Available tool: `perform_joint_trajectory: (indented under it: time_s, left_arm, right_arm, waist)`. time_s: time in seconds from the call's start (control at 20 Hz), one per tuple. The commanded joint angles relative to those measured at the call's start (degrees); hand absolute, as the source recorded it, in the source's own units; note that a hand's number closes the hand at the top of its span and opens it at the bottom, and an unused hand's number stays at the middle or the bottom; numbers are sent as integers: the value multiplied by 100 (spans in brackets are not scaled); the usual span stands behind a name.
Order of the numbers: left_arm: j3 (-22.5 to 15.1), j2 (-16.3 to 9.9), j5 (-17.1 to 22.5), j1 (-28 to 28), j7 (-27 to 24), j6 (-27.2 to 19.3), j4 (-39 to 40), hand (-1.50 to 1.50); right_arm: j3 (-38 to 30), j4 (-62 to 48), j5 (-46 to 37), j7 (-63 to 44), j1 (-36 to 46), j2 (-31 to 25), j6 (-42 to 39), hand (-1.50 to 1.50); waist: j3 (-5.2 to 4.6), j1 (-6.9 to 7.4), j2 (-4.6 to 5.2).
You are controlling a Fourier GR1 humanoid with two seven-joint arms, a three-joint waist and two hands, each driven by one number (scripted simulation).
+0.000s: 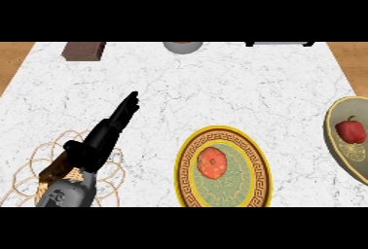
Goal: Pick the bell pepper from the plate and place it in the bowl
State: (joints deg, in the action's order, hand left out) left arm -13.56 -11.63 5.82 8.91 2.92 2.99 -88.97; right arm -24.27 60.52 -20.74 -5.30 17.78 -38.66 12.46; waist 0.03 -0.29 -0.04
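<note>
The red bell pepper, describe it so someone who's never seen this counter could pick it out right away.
Start at the white marble counter and go to its right edge, where a pale bowl is partly cut off by the view. The bell pepper lies inside it. It is deep glossy red with a dark stem, unlike the rounder orange-red fruit on the gold-rimmed plate.

A white marbled bench with thin grey veins fills nearly the whole view. Wooden floor (warm brown planks) shows past its far left corner and again beyond its right edge. Light falls evenly, casting only faint shadows.
</note>
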Motion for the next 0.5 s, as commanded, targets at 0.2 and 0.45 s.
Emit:
perform_joint_trajectory:
  time_s: [0.2,0.45]
  left_arm:
    - [32,31,-13,-205,-20,83,-176,0]
    - [212,-127,79,-407,50,218,-361,0]
  right_arm:
    - [-1579,-517,1305,555,-617,-601,-524,-150]
    - [-2419,-937,1796,1510,-1449,-735,-765,-150]
  waist:
    - [2,-32,-6]
    - [6,-42,-10]
